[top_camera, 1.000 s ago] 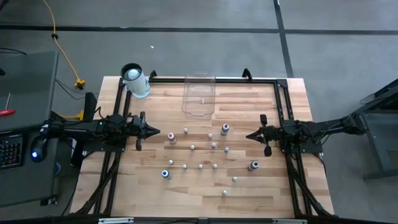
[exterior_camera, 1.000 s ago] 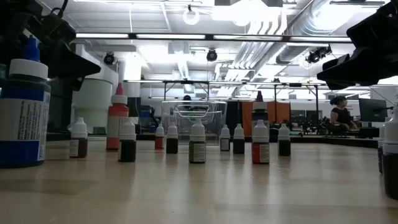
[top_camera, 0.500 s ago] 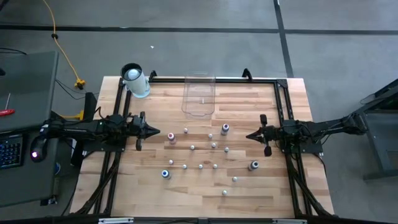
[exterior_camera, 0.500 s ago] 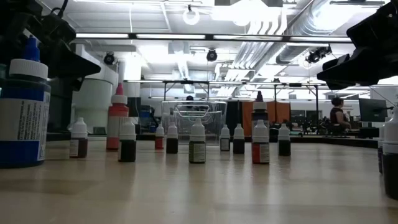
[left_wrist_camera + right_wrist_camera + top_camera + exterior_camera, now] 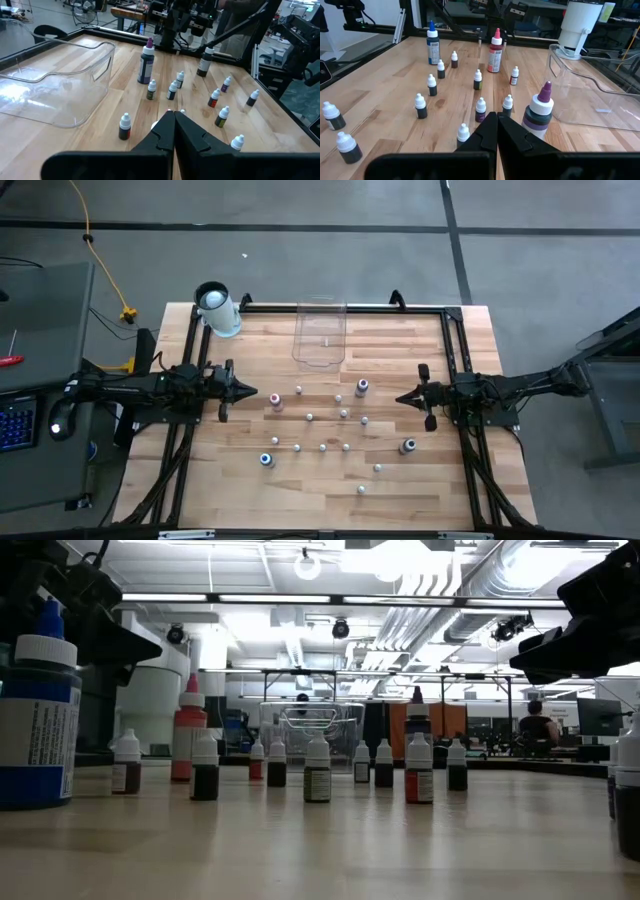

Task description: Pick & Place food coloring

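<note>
Several food coloring bottles stand upright on their bases, scattered over the middle of the wooden table. Most are tiny with white caps. Taller ones have a red, purple or blue top. My left gripper hovers at the table's left side, shut, pointing level toward the red-topped bottle. My right gripper hovers at the right side, shut, pointing toward the purple-topped bottle. In both wrist views the fingers meet with nothing between them.
A clear plastic bin sits at the far middle of the table, beyond the bottles. A white cylinder stands at the far left corner. Black frame rails run along the left, right and far sides. A person shows far off in the room.
</note>
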Robot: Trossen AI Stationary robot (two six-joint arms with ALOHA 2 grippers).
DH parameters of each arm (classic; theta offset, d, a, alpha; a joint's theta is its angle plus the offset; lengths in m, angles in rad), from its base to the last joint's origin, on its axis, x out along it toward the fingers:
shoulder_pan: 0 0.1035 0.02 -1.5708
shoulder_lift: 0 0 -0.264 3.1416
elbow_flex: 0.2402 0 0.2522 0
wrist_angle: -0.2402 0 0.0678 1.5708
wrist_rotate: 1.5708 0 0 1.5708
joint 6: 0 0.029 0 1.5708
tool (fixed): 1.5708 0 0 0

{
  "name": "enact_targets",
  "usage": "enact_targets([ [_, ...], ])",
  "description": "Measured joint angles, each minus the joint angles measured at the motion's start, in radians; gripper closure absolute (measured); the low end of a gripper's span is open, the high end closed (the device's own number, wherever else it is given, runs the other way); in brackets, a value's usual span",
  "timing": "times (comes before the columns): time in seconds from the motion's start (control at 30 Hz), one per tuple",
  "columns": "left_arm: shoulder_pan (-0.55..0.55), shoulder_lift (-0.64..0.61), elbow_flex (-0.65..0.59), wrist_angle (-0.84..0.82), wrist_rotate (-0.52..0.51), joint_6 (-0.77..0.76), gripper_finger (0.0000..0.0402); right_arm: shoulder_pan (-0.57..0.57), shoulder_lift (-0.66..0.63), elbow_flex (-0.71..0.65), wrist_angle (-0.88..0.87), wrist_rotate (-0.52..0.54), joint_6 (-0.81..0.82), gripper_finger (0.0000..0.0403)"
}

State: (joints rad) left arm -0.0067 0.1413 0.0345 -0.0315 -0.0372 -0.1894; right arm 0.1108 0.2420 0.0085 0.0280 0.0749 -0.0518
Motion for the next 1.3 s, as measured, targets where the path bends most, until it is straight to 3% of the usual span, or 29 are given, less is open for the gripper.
enact_targets([
  [1.07, 0.0, 0.0, 0.0, 0.0, 0.0, 0.0, 0.0401, 0.0, 0.0, 0.0, 0.049, 0.002, 0.001, 0.0402],
  [1.3, 0.0, 0.0, 0.0, 0.0, 0.0, 0.0, 0.0401, 0.0, 0.0, 0.004, 0.055, 0.001, 0.074, 0.0402],
])
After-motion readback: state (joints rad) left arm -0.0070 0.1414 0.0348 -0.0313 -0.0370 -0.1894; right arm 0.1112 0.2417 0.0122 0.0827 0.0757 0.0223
